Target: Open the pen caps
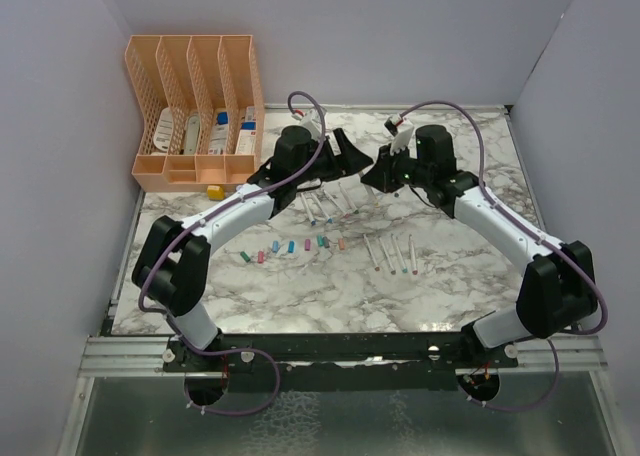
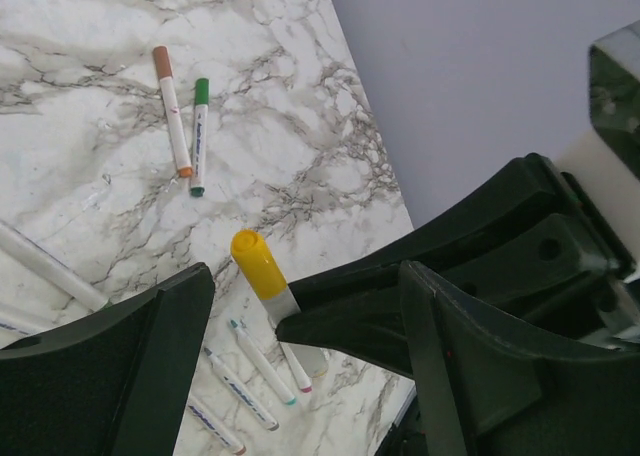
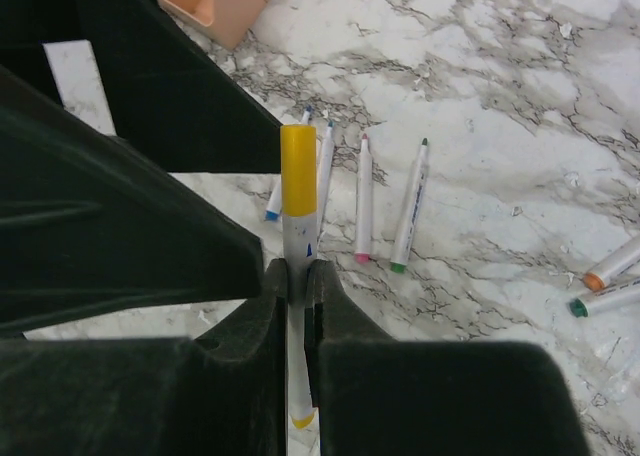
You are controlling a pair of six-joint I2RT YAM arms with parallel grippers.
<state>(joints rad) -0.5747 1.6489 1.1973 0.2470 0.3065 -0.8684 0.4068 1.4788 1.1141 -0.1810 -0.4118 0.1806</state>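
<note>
We see right pincer (image 3: 297,268) gripping yellow pen (image 3: 297,238), left pincer (image 2: 305,269) open.
Its yellow cap (image 3: 298,171) sticks up crosswise from right's tips, inside left's gap.

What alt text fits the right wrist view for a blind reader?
The right gripper is shut on a pen with its yellow cap on. Black parts of the left arm fill the left side; more pens lie on the marble table beyond.

white arms (image 1: 240,211), black joints (image 1: 170,266) — purple cables (image 1: 483,161) — left pincer (image 2: 305,286) and right pincer (image 3: 298,281) matte black.
</note>
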